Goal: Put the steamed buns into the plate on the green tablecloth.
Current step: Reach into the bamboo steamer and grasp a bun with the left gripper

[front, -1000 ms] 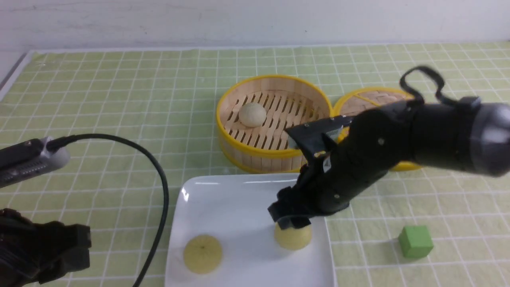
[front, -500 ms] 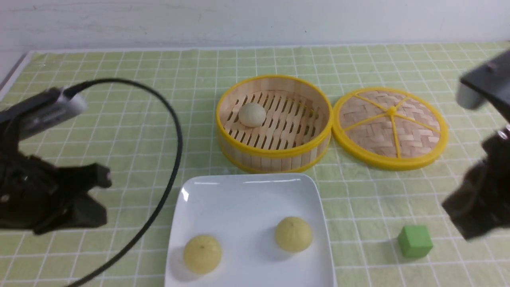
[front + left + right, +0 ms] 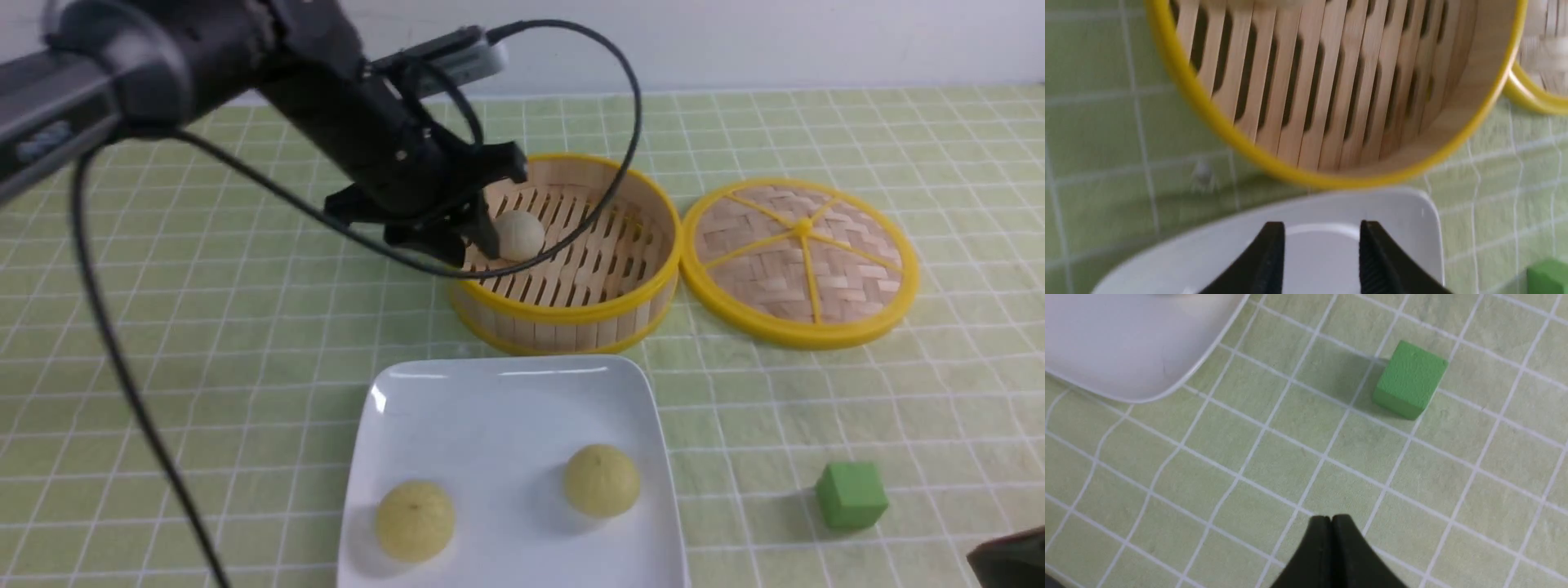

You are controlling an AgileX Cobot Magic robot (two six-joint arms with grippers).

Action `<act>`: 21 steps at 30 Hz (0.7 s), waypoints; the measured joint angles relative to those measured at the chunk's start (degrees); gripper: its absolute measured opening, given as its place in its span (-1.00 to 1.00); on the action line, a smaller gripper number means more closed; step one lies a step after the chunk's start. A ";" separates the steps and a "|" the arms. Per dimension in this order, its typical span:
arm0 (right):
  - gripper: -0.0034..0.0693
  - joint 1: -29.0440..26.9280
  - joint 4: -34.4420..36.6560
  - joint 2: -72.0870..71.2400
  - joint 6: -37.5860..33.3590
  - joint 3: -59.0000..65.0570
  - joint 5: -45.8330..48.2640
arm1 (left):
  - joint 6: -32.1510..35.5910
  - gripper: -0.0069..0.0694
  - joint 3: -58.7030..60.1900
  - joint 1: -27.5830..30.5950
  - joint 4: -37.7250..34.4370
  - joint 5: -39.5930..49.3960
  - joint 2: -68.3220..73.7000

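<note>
Two pale yellow steamed buns lie in the white square plate on the green tablecloth. The off-white bun sits in the bamboo steamer basket. My left gripper is open and empty, hovering at the basket's left rim right beside that bun. In the left wrist view its fingers stand apart over the plate's rim, with the basket beyond. My right gripper is shut and empty, high over the cloth near the front right corner.
The woven yellow-rimmed lid lies right of the basket. A small green cube sits on the cloth right of the plate, also in the right wrist view. The left arm's cable loops down across the left side.
My right arm let go of a yellow bun in the plate and withdrew to the front right. My left arm rose from the front left and swung to the basket beside the off-white bun.
</note>
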 joint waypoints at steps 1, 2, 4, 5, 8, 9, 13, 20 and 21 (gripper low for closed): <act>-0.93 0.00 -0.07 0.00 0.03 0.11 -0.36 | -0.62 0.14 -3.68 -0.66 1.50 0.60 2.93; -0.93 0.00 -0.07 0.00 0.27 0.26 -1.19 | -1.01 0.23 -7.30 -1.15 2.98 1.54 6.32; -0.92 0.00 0.36 0.00 0.45 0.66 -2.45 | -1.56 0.32 -13.52 -1.62 5.02 3.86 10.42; -0.92 0.00 0.78 0.00 0.58 0.87 -3.09 | -2.08 0.36 -16.07 -1.70 6.04 4.98 12.19; -0.91 0.00 1.62 0.00 0.89 1.43 -4.36 | -4.29 0.41 -24.21 -1.70 9.89 7.62 17.57; -0.91 0.00 1.62 0.00 0.89 1.43 -4.47 | -4.38 0.41 -24.58 -1.70 10.29 7.63 17.80; -0.90 0.00 1.62 0.00 0.96 1.47 -5.73 | -4.99 0.37 -28.50 -1.60 11.49 6.70 21.09; -0.89 0.00 2.27 0.00 1.06 1.48 -8.19 | -4.99 -0.06 -28.77 -1.60 9.29 6.17 24.84; -0.89 0.00 2.27 0.00 1.06 1.53 -8.20 | -4.99 -0.15 -28.77 -1.60 9.29 6.31 24.93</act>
